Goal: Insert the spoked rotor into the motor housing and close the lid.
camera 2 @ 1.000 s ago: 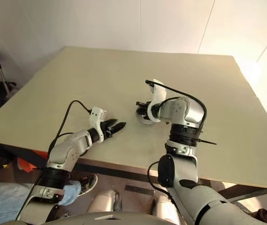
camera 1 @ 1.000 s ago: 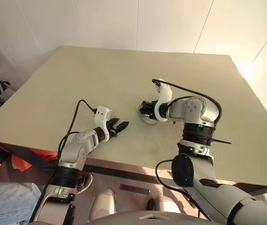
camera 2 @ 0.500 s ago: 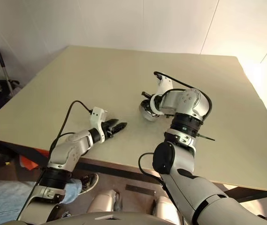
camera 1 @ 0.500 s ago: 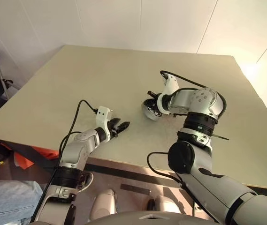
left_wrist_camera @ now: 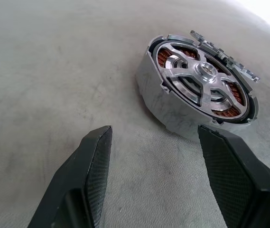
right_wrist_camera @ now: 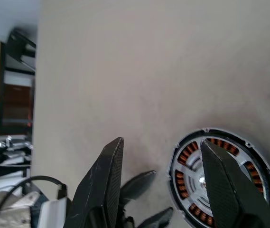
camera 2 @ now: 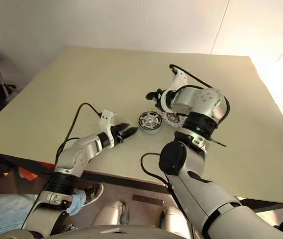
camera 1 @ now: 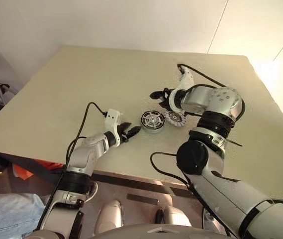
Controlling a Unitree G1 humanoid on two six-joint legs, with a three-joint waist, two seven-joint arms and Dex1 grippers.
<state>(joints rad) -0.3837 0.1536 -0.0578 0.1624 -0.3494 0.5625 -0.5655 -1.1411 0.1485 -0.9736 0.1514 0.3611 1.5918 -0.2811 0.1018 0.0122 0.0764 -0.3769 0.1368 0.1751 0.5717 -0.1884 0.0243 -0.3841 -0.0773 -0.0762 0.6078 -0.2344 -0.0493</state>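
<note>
Here the round silver-grey motor housing with copper windings (camera 1: 152,120) sits on the beige worktop (camera 1: 71,94). Left tool (camera 1: 134,132) points at it, fingers wide; right tool (camera 1: 157,94) hovers above, fingers apart, empty.

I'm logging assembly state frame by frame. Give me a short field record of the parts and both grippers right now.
motor housing: on the table, copper windings showing, spoked part seated in its centre
lid: beside the housing, not on it
left gripper: open, near the housing, holding nothing
right gripper: open, above the parts, holding nothing
</note>
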